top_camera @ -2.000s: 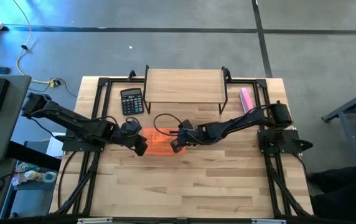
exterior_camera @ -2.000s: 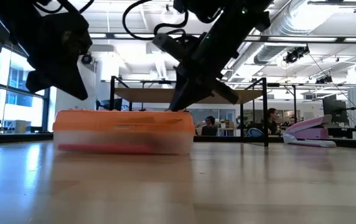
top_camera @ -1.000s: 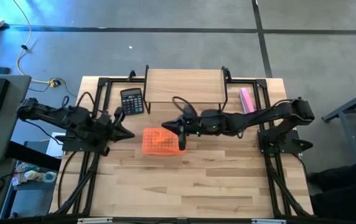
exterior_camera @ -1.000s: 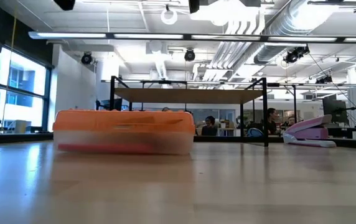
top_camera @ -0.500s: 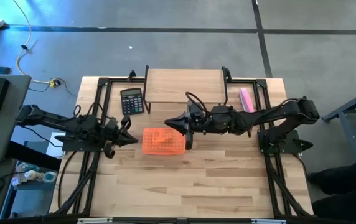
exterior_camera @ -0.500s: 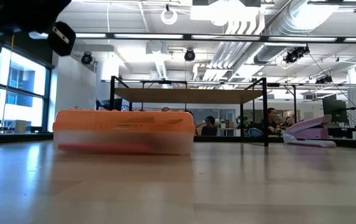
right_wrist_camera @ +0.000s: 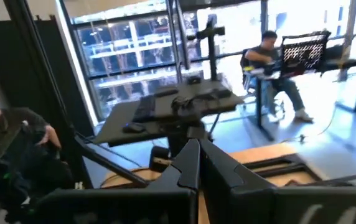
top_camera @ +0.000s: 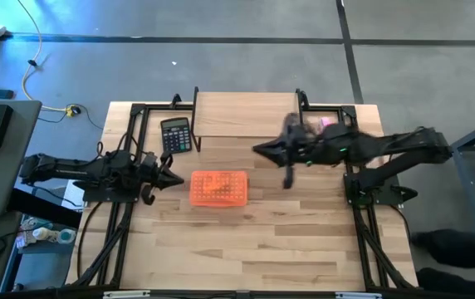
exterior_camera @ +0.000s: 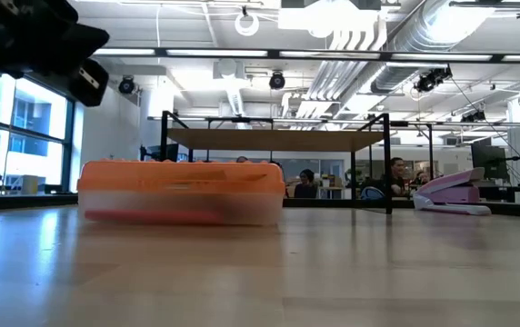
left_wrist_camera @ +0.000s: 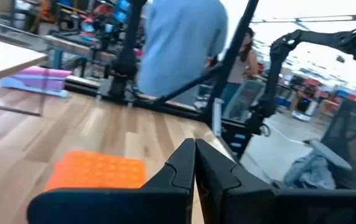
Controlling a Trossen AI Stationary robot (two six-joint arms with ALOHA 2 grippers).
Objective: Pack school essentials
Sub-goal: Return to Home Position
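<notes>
The orange box (top_camera: 217,188) is seen with its lid down, at 9 o'clock from the middle of the table (top_camera: 262,249). No pencils, notepad or crayons are seen loose, so the school things are judged to be packed inside it. The left claw (top_camera: 168,177) is held just beside the box at its 9 o'clock, apart from it, its fingers (left_wrist_camera: 181,171) pressed together on nothing. The right claw (top_camera: 260,149) is held at the box's 1 o'clock, clear of it, likewise narrow and empty. Only the retreat to rest is judged to be left. Each arm is best lifted first, then folded toward its own base, so that the box is not nudged and the calculator (top_camera: 175,134) at its 11 o'clock is not brushed
</notes>
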